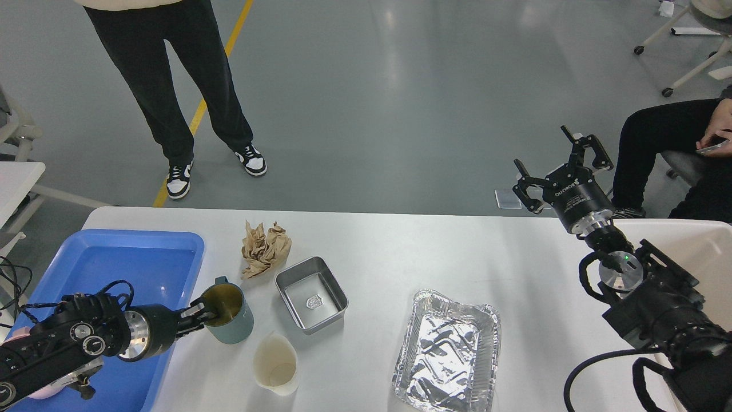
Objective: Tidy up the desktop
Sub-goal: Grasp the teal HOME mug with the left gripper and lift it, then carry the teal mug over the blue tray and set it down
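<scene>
Left claw (205, 316) is gripping the rim of the teal mug (230, 313): one finger is sitting inside the mouth, the other against the outer wall on the side facing the blue tray (134, 252). The mug is standing upright on the counter (400, 252), just beside the tray's right edge, handle pointing toward the far side.

Right claw (563, 169) is hanging released, fingers spread wide, above the counter's far right edge, holding nothing.

The white counter is filling the lower half of the head view. Items sitting on it:
- crumpled brown paper (264, 248), just behind the mug
- small steel tin (311, 294), right of the mug, open side up
- pale plastic cup (276, 364), near front edge, close to the mug but not touching it
- foil tray (447, 356), right of centre, reaching the front edge of the view

The blue tray is lying at the left end of the counter, the left arm crossing over its front part. An off-white bin (692, 240) is sitting at the right end, under the right arm.
</scene>
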Tool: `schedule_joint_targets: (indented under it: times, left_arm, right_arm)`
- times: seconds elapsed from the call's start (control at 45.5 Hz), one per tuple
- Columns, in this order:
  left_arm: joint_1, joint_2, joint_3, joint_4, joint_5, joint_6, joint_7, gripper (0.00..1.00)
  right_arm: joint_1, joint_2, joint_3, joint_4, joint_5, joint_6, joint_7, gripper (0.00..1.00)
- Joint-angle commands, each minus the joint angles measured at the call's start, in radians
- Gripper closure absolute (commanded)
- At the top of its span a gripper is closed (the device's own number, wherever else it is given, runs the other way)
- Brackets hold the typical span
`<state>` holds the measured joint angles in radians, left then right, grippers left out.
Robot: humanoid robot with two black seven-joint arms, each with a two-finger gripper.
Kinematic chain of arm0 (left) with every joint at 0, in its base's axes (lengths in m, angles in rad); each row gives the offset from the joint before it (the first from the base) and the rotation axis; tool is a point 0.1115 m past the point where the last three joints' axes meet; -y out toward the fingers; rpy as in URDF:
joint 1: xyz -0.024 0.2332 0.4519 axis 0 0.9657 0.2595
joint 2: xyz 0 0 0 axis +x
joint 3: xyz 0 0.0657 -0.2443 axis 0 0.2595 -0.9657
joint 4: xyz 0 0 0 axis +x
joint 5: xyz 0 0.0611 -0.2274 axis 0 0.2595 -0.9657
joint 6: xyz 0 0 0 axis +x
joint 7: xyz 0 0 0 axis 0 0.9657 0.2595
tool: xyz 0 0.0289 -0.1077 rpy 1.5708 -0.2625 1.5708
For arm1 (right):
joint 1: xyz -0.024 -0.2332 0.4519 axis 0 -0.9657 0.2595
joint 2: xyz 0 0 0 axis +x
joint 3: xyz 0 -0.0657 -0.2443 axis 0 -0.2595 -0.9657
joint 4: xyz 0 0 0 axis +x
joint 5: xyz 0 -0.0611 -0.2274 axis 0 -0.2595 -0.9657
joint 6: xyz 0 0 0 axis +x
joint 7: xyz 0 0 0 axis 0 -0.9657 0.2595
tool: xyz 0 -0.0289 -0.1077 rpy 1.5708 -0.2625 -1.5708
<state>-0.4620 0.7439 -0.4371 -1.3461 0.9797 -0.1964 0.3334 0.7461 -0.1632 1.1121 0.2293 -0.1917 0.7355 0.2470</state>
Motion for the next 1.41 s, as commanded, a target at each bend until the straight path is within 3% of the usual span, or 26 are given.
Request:
schedule_joint_targets:
  times: [0.0, 0.088, 0.198, 0.286, 0.374, 0.506, 0.638, 0.747, 0.879, 1.275, 1.385]
  left_arm:
    - [0.0, -0.009, 0.0, 0.001, 0.004, -0.003, 0.006, 0.94]
    - [-0.003, -0.012, -0.002, -0.001, 0.004, -0.009, 0.012, 1.0]
    - [-0.01, -0.009, -0.003, -0.018, 0.002, -0.032, 0.015, 1.0]
    - [-0.018, 0.024, -0.021, -0.063, -0.001, -0.109, 0.038, 1.0]
    - [-0.026, 0.145, -0.052, -0.134, -0.007, -0.198, 0.052, 1.0]
    - [-0.036, 0.394, -0.219, -0.275, -0.059, -0.484, 0.058, 1.0]
    - [-0.055, 0.583, -0.451, -0.282, -0.237, -0.764, 0.068, 1.0]
    - [-0.122, 0.684, -0.575, -0.246, -0.361, -0.764, 0.095, 1.0]
    - [-0.197, 0.752, -0.578, -0.197, -0.403, -0.764, 0.101, 1.0]
    - [-0.208, 0.733, -0.574, -0.18, -0.385, -0.764, 0.128, 1.0]
    - [-0.208, 0.697, -0.508, -0.18, -0.346, -0.764, 0.13, 1.0]
  right_arm:
    - [-0.005, -0.001, 0.0, 0.002, 0.0, -0.001, 0.0, 0.0]
    - [-0.005, -0.001, 0.0, 0.002, 0.0, -0.001, 0.0, 0.0]
    - [-0.005, -0.001, 0.0, 0.002, 0.0, -0.001, 0.0, 0.0]
    - [-0.005, -0.001, 0.0, 0.004, 0.0, -0.001, 0.0, 0.0]
    - [-0.004, -0.001, 0.0, 0.004, 0.0, -0.002, 0.0, 0.0]
    - [-0.002, -0.003, -0.002, 0.011, 0.0, -0.002, -0.002, 0.0]
    - [-0.004, -0.009, -0.002, 0.044, -0.002, -0.01, -0.002, 0.0]
    - [-0.004, -0.01, -0.003, 0.048, -0.002, -0.01, -0.002, 0.0]
    - [-0.004, -0.009, -0.003, 0.048, -0.002, -0.01, -0.002, 0.0]
    - [-0.004, -0.01, -0.003, 0.085, -0.003, -0.022, -0.005, 0.0]
    - [-0.004, -0.01, -0.003, 0.085, -0.003, -0.024, -0.005, 0.0]
